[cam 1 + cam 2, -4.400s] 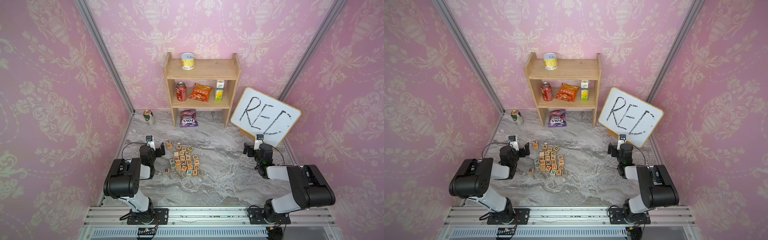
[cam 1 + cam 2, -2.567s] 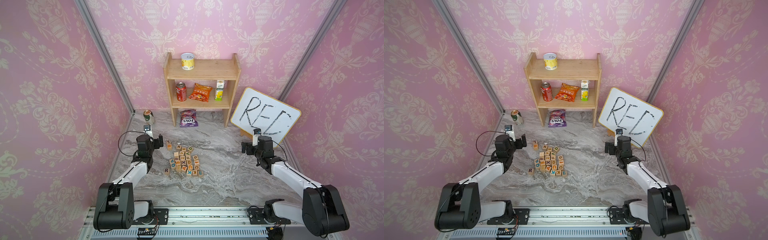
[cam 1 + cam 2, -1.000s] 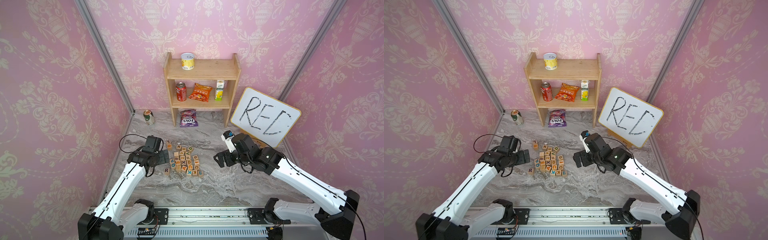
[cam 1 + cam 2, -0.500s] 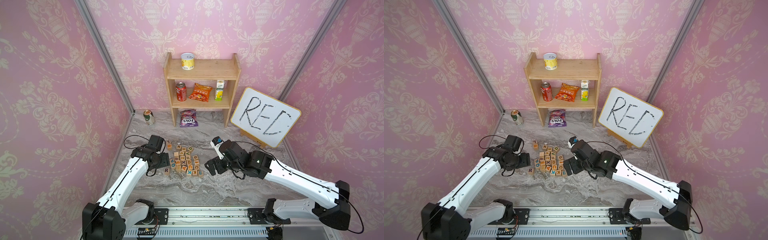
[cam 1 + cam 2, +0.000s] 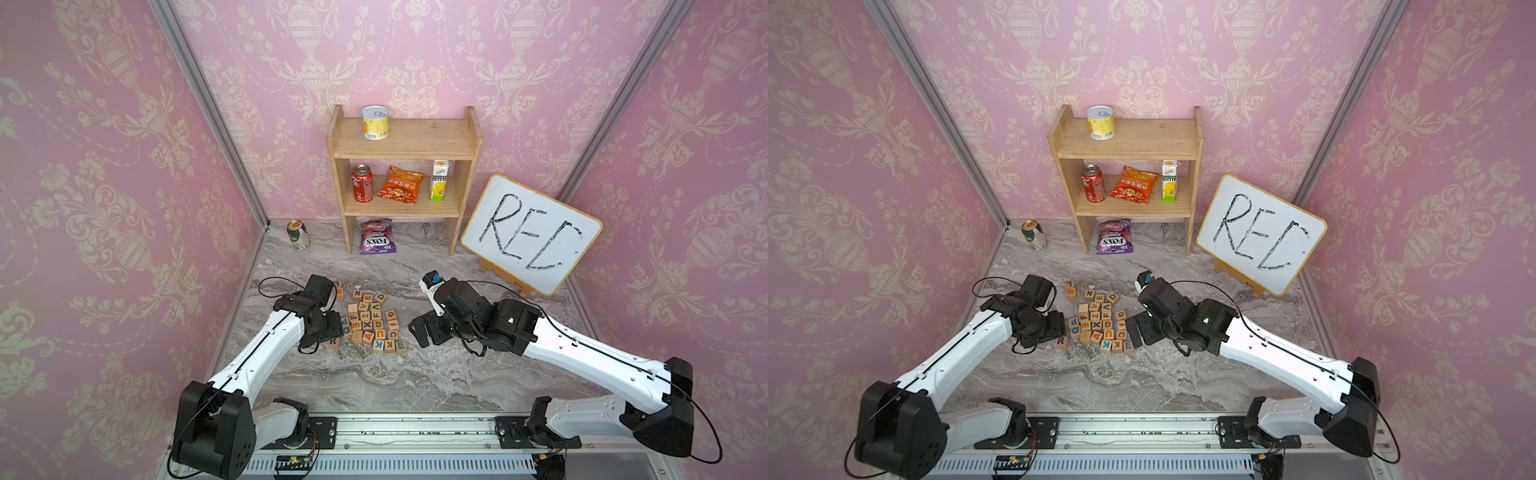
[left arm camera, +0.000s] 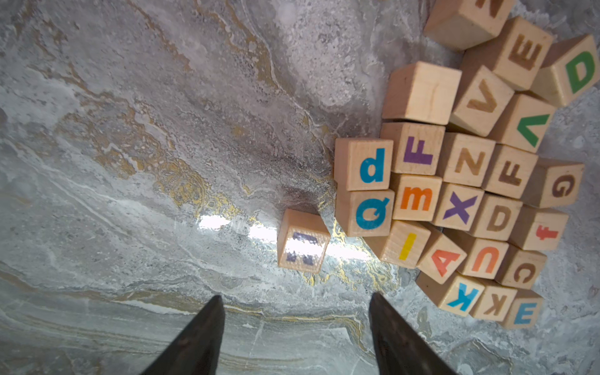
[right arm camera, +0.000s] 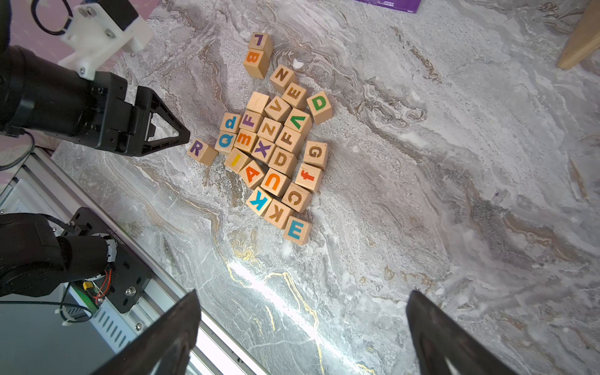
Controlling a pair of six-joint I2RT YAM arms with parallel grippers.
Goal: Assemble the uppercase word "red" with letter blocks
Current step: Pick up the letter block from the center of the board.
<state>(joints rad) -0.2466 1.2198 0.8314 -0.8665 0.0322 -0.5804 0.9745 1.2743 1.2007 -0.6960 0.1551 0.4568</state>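
The left hand hangs over the table, fingers partly spread with nothing between them. The purple R block sits just ahead of it, beside the 8 o'clock edge of the letter blocks. In that cluster the green D block lies at 1 o'clock and a blue E block at 5 o'clock. A purple FOX'S bag lies at 12 o'clock, at the foot of the shelf. The right hand, spread wide and empty, hangs at 3 o'clock. The whiteboard reads "RE", then a C-like letter.

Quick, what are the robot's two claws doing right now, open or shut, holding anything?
Left gripper: open, empty, the R block just ahead of it.
Right gripper: open, empty.
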